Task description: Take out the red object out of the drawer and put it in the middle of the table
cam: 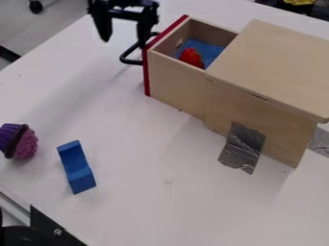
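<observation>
Clerk: State of the gripper [124, 41]?

Inspector: Spread. Its two black fingers point downward with a wide gap between them and nothing pinched. It hangs left of centre, beside the open drawer [179, 69]. Contact with the drawer's black handle [132, 62] I cannot tell.

Clerk: And the red object [191, 57]?

Inspector: Inside the drawer, toward its right end, near the edge of the wooden lid [276, 67]. It lies against blue material [208, 50]. Its lower part is hidden behind the drawer's near wall.

Clerk: Describe the housing.

Inspector: A pale wooden box [257, 125] at the right of the table [160, 206]. The drawer extends from its left end and carries a red front panel [147, 74]. Crinkled silver tape [243, 148] runs from the box's near side down onto the tabletop. A second piece of tape [320, 142] shows at the right edge.

Clerk: Other items?

Inspector: Two, on the near left part of the table. A blue block [76, 167] with a scooped-out middle lies apart from the box. Left of it, a toy cupcake [18, 141] lies on its side, purple base left, pink top right, dark band between.
</observation>
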